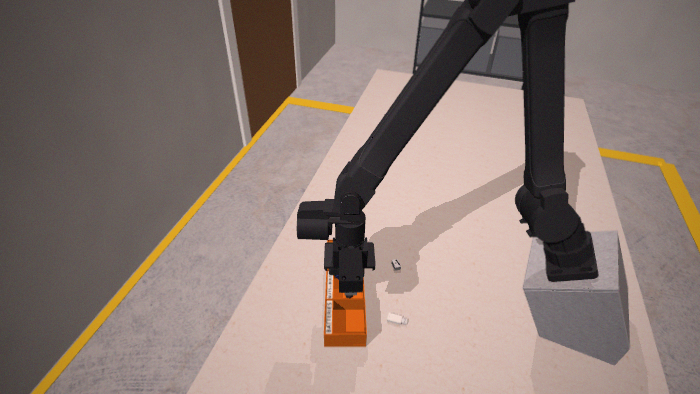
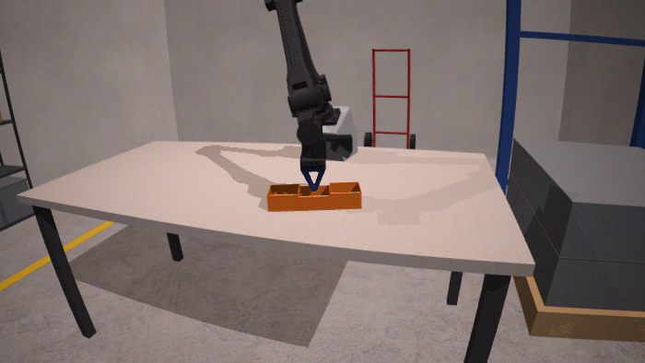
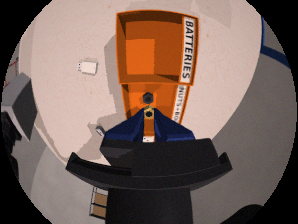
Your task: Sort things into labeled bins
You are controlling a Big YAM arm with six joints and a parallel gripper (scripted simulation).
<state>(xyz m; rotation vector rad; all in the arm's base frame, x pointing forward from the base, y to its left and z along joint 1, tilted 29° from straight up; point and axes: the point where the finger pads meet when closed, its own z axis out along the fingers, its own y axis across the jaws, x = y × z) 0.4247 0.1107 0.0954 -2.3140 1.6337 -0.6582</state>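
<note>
One orange bin row (image 1: 345, 330) of three compartments is seen on the counter (image 1: 475, 210), and two small loose things are counted beside it: a dark grey one (image 1: 396, 264) and a white one (image 1: 398, 318), both lying on the counter well apart from each other and to one side of the bin. The long axis of the bin row is aligned with the counter's length in the top view, and a white label strip (image 3: 189, 59) reading BATTERIES is carried along one long wall by the end compartment. That end compartment is seen bare inside in the wrist view; the other two are largely covered by the arm. The gripper (image 2: 313, 183) is pointed straight down into the middle compartment, and its blue fingers are drawn narrow onto a small dark and yellowish item (image 3: 148, 115), which is held between the tips just above a dark round thing (image 3: 148, 98). The kind and the long axis of the held item cannot be told.
</note>
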